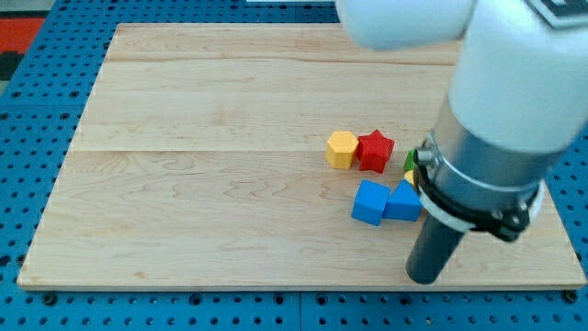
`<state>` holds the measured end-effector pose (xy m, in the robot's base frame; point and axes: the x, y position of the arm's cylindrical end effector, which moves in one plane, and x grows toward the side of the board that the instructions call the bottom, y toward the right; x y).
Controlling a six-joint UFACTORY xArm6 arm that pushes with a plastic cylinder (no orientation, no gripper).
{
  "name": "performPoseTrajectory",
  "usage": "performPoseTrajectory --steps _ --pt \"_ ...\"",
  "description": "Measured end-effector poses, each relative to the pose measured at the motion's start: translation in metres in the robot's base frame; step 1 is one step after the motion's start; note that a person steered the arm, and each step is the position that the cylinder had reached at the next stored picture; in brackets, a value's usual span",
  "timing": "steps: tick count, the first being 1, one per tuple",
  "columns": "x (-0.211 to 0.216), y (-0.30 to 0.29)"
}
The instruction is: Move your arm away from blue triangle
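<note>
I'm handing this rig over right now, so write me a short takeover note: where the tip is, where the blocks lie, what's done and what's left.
My tip: on the board near the view's bottom right, just below and right of the blue triangle, apparently clear of it.
Blocks: blue triangle touches the blue cube on its left; yellow block and red star sit together above. A green block peeks out beside the arm, mostly hidden.
Done: nothing confirmable.
Left: slide the tip farther from the blue triangle.

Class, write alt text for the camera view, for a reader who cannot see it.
My tip rests on a wooden board just below-right of a blue triangle, which touches a blue cube. Above them sit a yellow block and red star, touching.
</note>
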<state>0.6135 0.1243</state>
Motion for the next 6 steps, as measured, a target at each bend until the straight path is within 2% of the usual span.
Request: performPoseTrajectory --steps 1,2,4,5,6 --pt "0.003 -0.136" --pt "-0.053 -0.188" --pt "-0.215 -0.166" --pt "-0.220 -0.073" --pt "-0.183 0.001"
